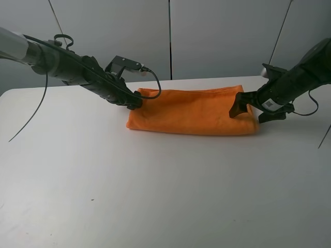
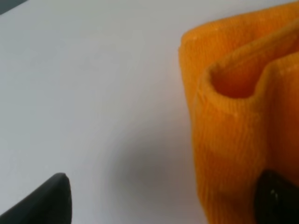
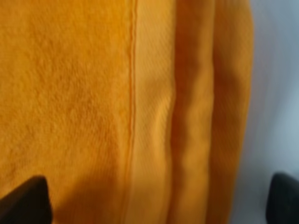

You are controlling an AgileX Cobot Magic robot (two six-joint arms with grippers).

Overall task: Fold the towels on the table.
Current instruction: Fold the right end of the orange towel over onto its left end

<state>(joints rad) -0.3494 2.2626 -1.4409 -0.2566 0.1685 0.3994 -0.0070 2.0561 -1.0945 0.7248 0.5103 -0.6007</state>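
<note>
The orange towel [image 1: 194,112] lies folded into a long strip at the back middle of the white table [image 1: 155,186]. My left gripper [image 1: 132,101] is at the strip's left end. In the left wrist view it [image 2: 163,200] is open, with the towel's layered corner [image 2: 233,116] beside one fingertip [image 2: 275,196]. My right gripper [image 1: 253,113] is open over the strip's right end. In the right wrist view it [image 3: 154,200] straddles the towel's hemmed edge [image 3: 140,116], its fingertips [image 3: 23,200] wide apart. Neither gripper holds anything. The towel's label is hidden.
Both arms reach in low from the back corners, with cables trailing behind the left arm [image 1: 57,62]. Grey wall panels stand behind the table. The table's rounded left corner [image 1: 8,93] is near the left arm.
</note>
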